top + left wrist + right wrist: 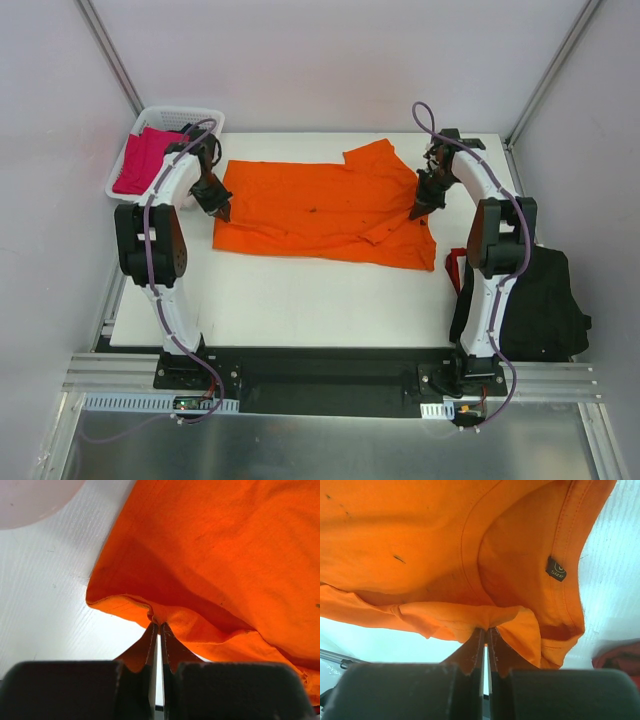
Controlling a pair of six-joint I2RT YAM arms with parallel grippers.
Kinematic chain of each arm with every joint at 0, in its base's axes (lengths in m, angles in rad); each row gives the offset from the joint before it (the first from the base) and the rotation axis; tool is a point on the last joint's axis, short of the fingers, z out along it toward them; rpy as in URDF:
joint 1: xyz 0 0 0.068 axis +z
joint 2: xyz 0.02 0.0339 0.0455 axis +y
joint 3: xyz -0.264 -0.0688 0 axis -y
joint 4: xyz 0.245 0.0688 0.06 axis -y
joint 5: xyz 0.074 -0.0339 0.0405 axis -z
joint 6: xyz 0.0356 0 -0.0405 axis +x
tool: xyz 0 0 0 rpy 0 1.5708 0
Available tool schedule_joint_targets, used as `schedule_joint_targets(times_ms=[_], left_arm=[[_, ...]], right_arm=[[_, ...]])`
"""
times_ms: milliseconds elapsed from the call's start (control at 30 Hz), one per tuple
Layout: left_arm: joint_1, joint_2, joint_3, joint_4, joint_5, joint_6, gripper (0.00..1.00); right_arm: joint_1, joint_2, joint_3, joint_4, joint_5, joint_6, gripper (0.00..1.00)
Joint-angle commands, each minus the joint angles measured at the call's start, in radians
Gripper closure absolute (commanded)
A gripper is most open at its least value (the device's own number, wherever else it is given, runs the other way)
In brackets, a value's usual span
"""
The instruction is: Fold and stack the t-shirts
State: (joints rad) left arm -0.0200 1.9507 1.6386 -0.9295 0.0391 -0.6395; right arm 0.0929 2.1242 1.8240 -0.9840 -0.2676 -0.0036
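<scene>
Seen from above, the orange shirt [320, 205] lies spread across the far half of the white table [300, 300]. Its length runs left to right, and one sleeve points toward the far edge. The left arm [160, 200] reaches down to the shirt's left edge, where the left jaws meet the cloth. The right arm [495, 200] comes down at the shirt's right end, and the right jaws touch it near the collar. A pink shirt [142, 160] lies in a white basket [190, 110] at the table's far left corner. A heap of black shirts [545, 300] with red trim sits at the table's right side, partly behind the right arm.

In the left wrist view, the left jaws are clenched on a small pinch of the orange shirt's hem. Only a thin slit shows between the two fingers. The cloth rises away from the pinch and throws a shadow on the rest of the shirt.

In the right wrist view, the right jaws are clenched on a bunched fold of the orange shirt, just below the collar opening. A small black label [555, 568] sits inside the neckline to the right. A few dark specks mark the cloth. A blurred patch of reddish cloth shows at the lower right corner.
</scene>
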Motion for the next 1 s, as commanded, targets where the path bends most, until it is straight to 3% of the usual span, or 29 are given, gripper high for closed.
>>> schedule_joint_targets(times_ms=[0,200,233,267,333,367,500,667,967], left_arm=[[-0.001,0.017,0.046,-0.051,-0.034,-0.002,1.0],[-0.001,0.039,0.05,-0.061,-0.054,-0.006,0.99],[-0.001,0.042,0.053,-0.063,-0.054,-0.005,0.9],[-0.001,0.051,0.058,-0.071,-0.054,-0.006,0.59],[-0.001,0.062,0.069,-0.077,-0.053,-0.008,0.22],[-0.001,0.065,0.079,-0.081,-0.053,-0.008,0.01],[-0.001,0.073,0.104,-0.092,-0.051,-0.006,0.01],[-0.003,0.073,0.116,-0.091,-0.041,-0.003,0.01],[-0.061,0.057,0.067,-0.069,-0.005,0.001,0.07]], right_arm=[[-0.013,0.011,0.057,-0.025,-0.012,0.001,0.99],[-0.015,0.025,0.069,-0.035,-0.013,0.001,0.96],[-0.016,0.026,0.069,-0.036,-0.01,0.001,0.93],[-0.016,0.026,0.067,-0.041,-0.007,0.001,0.87],[-0.016,0.023,0.064,-0.041,-0.007,0.001,0.72],[-0.016,0.023,0.061,-0.044,-0.008,0.001,0.59],[-0.016,0.01,0.055,-0.044,-0.005,0.001,0.54],[-0.016,-0.007,0.051,-0.039,-0.054,0.001,0.63],[0.037,-0.043,-0.069,0.005,-0.127,0.017,0.64]])
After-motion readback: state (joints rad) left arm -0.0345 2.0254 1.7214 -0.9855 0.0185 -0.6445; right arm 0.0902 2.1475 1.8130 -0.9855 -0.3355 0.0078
